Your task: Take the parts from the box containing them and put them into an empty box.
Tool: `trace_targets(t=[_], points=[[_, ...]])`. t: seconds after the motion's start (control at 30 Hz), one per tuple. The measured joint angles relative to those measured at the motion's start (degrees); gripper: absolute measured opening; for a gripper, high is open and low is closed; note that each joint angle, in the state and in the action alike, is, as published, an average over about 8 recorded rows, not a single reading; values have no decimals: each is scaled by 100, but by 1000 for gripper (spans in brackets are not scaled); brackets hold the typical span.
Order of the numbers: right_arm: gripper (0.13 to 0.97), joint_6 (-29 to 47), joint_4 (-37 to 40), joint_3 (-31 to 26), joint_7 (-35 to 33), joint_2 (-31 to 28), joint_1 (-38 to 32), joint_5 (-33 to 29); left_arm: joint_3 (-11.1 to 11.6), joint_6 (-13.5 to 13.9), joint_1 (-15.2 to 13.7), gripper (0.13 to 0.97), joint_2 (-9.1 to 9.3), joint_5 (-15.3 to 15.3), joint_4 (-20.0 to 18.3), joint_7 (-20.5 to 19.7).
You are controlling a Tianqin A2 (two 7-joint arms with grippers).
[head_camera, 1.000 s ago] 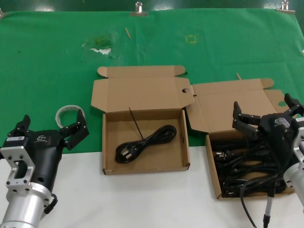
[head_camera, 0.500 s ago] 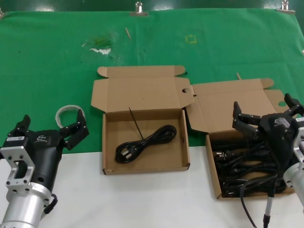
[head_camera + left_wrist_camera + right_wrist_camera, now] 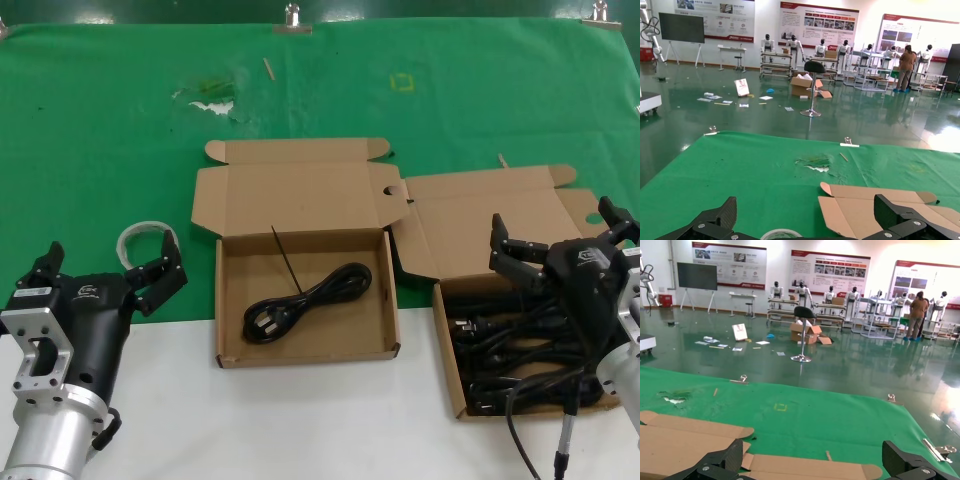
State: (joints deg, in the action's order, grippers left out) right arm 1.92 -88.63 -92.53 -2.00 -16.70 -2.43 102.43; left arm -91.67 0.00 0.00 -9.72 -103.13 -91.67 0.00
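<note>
The black power cords with moulded plugs [image 3: 520, 345] lie tangled in the askew brown cardboard box [image 3: 455, 375] at the right; one looped black cord [image 3: 305, 298] already rests in the square brown cardboard box [image 3: 232, 305] at centre. The right claw [image 3: 553, 243] hovers over the tangle, spread wide and empty; a careless grab could hook several cords or drag the box. The left claw [image 3: 108, 265], also wide open and empty, waits beside the pale tape ring [image 3: 135, 236] on the counter [image 3: 300, 420].

I am seeing nothing changing since the earlier pictures: my right gripper [image 3: 560, 240] is hanging spread over the tangle of parts [image 3: 520, 350] at four o'clock, exactly as a second ago.
</note>
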Motion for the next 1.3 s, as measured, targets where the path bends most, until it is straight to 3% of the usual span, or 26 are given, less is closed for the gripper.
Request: trace_targets(t=[1.3], points=[[966, 0, 0, 0, 0, 0, 0, 0, 0, 0, 0, 966, 0, 0, 0, 0]])
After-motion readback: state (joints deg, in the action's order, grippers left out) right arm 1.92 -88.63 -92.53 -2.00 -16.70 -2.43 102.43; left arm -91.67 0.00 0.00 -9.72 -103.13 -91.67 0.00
